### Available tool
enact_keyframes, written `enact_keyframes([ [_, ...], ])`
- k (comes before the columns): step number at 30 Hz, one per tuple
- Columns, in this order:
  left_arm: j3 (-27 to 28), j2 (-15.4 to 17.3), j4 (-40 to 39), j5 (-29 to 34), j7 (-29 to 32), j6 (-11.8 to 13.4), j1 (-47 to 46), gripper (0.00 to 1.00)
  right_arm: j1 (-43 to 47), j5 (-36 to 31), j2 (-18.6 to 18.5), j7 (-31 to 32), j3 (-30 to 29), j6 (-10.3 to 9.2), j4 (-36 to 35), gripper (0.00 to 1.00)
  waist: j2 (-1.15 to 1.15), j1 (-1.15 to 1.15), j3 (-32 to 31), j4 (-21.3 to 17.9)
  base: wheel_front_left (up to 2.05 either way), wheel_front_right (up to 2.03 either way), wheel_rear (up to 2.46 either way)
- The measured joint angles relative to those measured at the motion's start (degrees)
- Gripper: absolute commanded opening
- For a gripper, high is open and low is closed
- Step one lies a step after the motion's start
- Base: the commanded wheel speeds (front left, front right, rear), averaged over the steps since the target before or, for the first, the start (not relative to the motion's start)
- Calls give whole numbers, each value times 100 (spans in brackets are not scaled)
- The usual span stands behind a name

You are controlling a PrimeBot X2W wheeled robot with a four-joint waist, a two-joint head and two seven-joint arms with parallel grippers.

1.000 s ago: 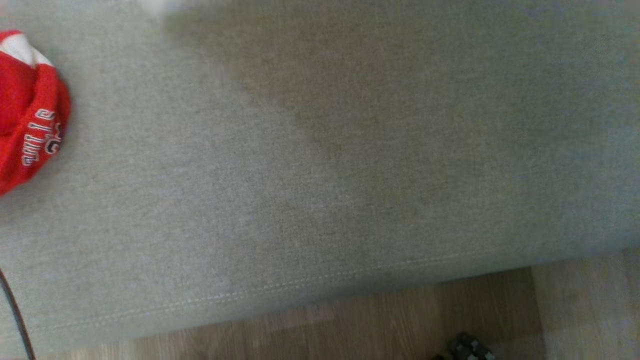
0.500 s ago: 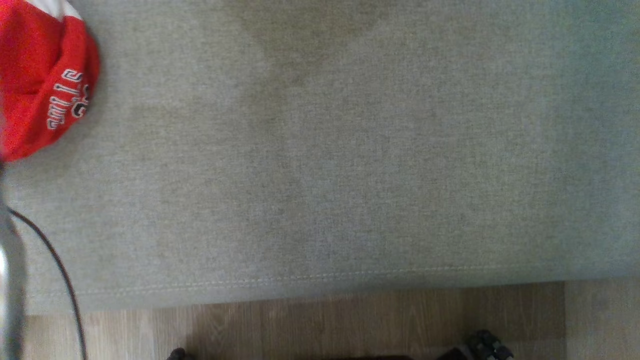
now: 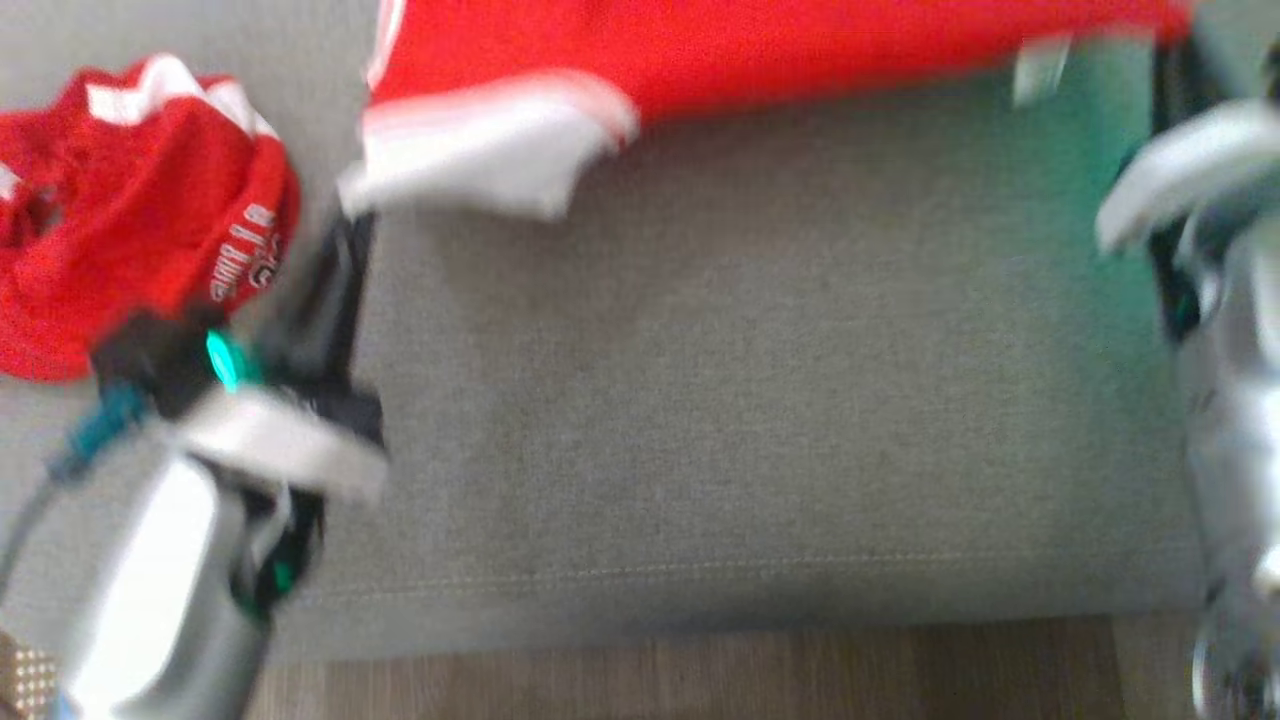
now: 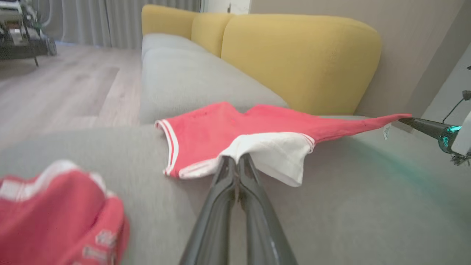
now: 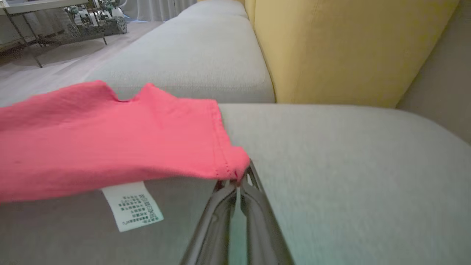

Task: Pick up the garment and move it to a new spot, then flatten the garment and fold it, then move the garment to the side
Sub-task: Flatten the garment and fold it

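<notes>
Fingers of the left gripper (image 4: 236, 158) are pressed together on the white sleeve edge of the red garment (image 4: 228, 127), at the middle of the left wrist view. The right gripper (image 5: 239, 179) is likewise closed tight. It pinches a hemmed corner of the same garment at the centre of the right wrist view, and a white care label (image 5: 132, 206) hangs just left of it. Between the two grips the cloth is stretched over the grey sofa seat (image 3: 760, 400). In the head view it runs as a blurred red band along the top of the frame. A second red garment (image 3: 150, 210) with white trim and lettering lies crumpled on the seat at the upper left of the head view, just beside the left arm. Yellow back cushions (image 4: 301, 59) stand behind the seat in the upper part of the left wrist view. Wooden floor (image 3: 700, 680) shows along the bottom edge of the head view.
</notes>
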Motion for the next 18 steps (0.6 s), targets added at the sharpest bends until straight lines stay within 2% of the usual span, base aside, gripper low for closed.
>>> enact_keyframes([
  [3, 16, -75, -66, -155, 16, 58, 873, 0, 762, 404, -1, 0, 90, 0, -114, 0, 0, 0, -346, -10, 0, 0, 0],
  [7, 319, -289, -268, -288, 16, 201, 1752, 0, 1600, 739, -7, 8, 160, 0, -541, 0, 0, 0, -744, -22, 0, 0, 0],
  [13, 457, -584, -655, -171, 16, 304, 2534, 0, 2788, 928, 36, 289, 57, 0, -1545, 0, 0, 0, -1164, 1, 0, 0, 0],
  [18, 552, -665, -924, -156, 16, 386, 2964, 0, 3658, 964, 221, 705, -188, 0, -2580, 0, 0, 0, -1263, -1, 0, 0, 0],
])
